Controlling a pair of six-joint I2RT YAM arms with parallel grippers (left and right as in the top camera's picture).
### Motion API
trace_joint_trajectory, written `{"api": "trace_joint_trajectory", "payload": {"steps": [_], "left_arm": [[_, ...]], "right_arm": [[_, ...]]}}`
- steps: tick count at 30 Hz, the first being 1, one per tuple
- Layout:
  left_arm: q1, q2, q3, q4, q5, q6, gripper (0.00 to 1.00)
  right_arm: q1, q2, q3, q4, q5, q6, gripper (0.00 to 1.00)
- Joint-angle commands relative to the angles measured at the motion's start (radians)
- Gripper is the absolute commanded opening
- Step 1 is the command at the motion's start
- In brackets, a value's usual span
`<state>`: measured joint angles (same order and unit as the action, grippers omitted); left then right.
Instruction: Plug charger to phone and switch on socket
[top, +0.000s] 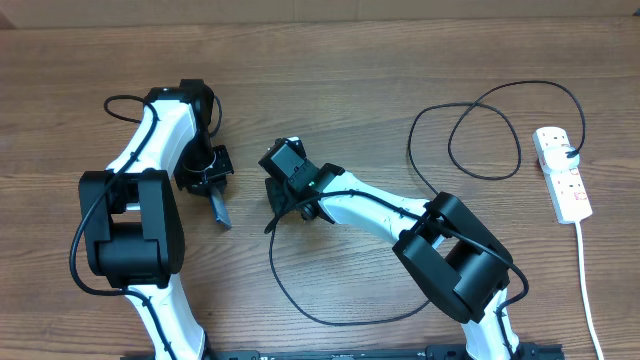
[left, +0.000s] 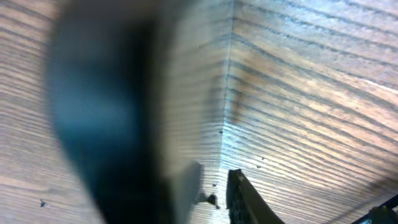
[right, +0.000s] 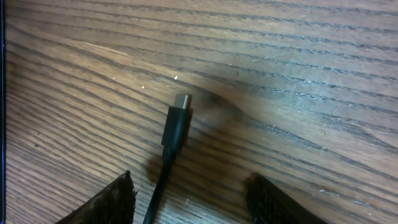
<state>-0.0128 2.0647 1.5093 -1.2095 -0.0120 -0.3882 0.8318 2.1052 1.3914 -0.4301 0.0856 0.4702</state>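
Observation:
The phone (top: 221, 208) shows as a narrow dark slab on edge, sticking out of my left gripper (top: 207, 183), which is shut on it. In the left wrist view it is a big blurred dark shape (left: 106, 118) beside one finger. The charger (top: 330, 318), a thin black cable, loops across the table to the white socket (top: 563, 178) at the far right. Its connector tip (right: 179, 121) lies on the wood. My right gripper (right: 193, 202) is open over the cable, one finger on each side, and it also shows in the overhead view (top: 295, 205).
A black plug (top: 571, 153) sits in the socket's far end. The socket's white cord (top: 588, 290) runs toward the table's front right edge. Cable loops (top: 480, 140) lie between the right arm and the socket.

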Motion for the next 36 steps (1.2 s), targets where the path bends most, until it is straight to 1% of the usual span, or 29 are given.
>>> {"api": "trace_joint_trajectory", "payload": {"steps": [1, 3, 4, 8, 12, 17, 20, 22, 23, 25, 26, 29, 31, 36], "left_arm": [[-0.001, -0.03, -0.007, -0.005, 0.023, -0.009, 0.16], [-0.001, -0.03, -0.007, -0.005, 0.045, -0.009, 0.12], [-0.001, -0.03, -0.007, -0.004, 0.049, -0.009, 0.04], [-0.001, -0.03, -0.007, -0.004, 0.049, -0.008, 0.04], [-0.001, -0.03, -0.009, 0.002, 0.049, -0.008, 0.04], [-0.001, -0.03, -0.009, 0.003, 0.05, -0.008, 0.04], [-0.001, -0.03, -0.009, 0.003, 0.05, -0.008, 0.04], [-0.001, -0.03, -0.009, 0.004, 0.05, -0.008, 0.04], [-0.001, -0.03, -0.009, 0.004, 0.05, -0.008, 0.04], [-0.001, -0.03, -0.009, 0.003, 0.05, -0.007, 0.04], [-0.001, -0.03, -0.009, 0.003, 0.056, 0.003, 0.04], [-0.001, -0.03, -0.009, 0.003, 0.074, 0.026, 0.04], [-0.001, -0.03, -0.009, 0.004, 0.077, 0.026, 0.04], [-0.001, -0.03, -0.009, 0.008, 0.089, 0.03, 0.04]], "right_arm": [[-0.002, 0.007, 0.015, -0.003, 0.006, 0.001, 0.6], [-0.002, 0.007, 0.015, -0.002, -0.023, 0.001, 0.64], [-0.002, 0.007, 0.015, -0.002, -0.046, 0.001, 0.64], [-0.002, 0.007, 0.015, 0.007, -0.093, 0.002, 0.62], [0.0, 0.018, 0.015, 0.049, -0.086, 0.005, 0.53], [0.0, 0.095, 0.015, 0.079, -0.017, 0.005, 0.45], [0.0, 0.138, 0.015, 0.089, -0.014, 0.005, 0.33], [0.0, 0.141, 0.015, 0.085, -0.002, 0.005, 0.2], [0.0, 0.141, 0.018, 0.076, 0.008, 0.005, 0.11], [-0.003, 0.135, 0.03, 0.032, 0.007, 0.006, 0.07], [-0.003, 0.131, 0.043, -0.003, 0.007, 0.006, 0.07], [-0.01, 0.11, 0.093, -0.127, 0.006, 0.005, 0.18], [-0.014, 0.103, 0.109, -0.175, 0.003, 0.005, 0.19], [-0.015, 0.106, 0.106, -0.21, -0.001, 0.005, 0.22]]}}
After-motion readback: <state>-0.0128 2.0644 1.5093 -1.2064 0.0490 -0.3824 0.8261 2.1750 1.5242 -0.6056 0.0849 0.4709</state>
